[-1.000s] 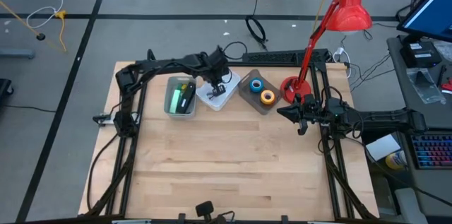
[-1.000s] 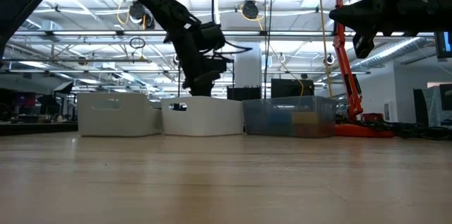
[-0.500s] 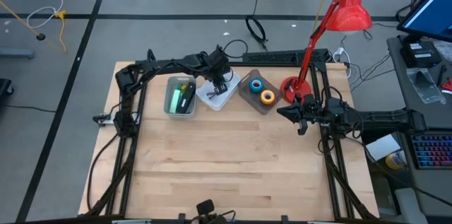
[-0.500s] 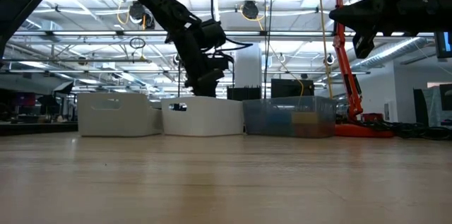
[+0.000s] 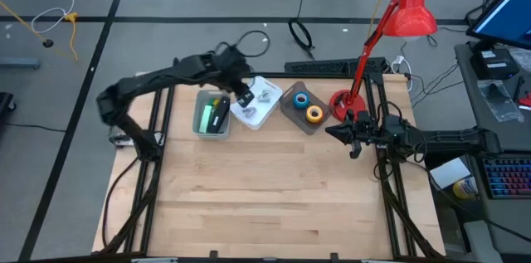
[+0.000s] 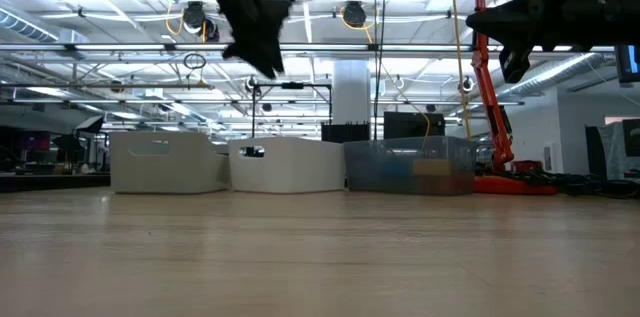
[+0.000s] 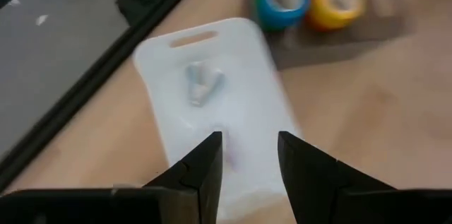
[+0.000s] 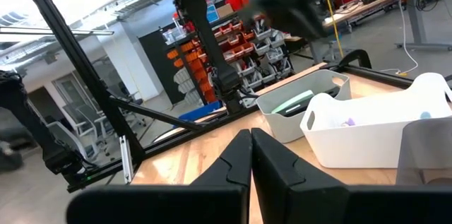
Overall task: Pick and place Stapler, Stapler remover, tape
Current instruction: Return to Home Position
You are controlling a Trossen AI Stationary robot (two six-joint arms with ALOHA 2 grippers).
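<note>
While the left gripper hangs over the white bin, on the edge toward the grey bin, its jaws stand apart w/ nothing between them: released, empty. Low view puts it high up, well clear of all three bin rims. Under it in the wrist cam, blurred pale bits lie in the white bin: staple removers, approx. mid-bin. Next door, the grey bin holds a green stapler w/ a dark item just beside it. On the other side, the dark bin holds the tape: blue tape and orange tape, side by side and flat. All three bins sit in a row along the far edge of the table. Over on the right, the right gripper waits above the table's right side, near the base of the red lamp. Its fingers are pressed tight together, clenched on nothing.
</note>
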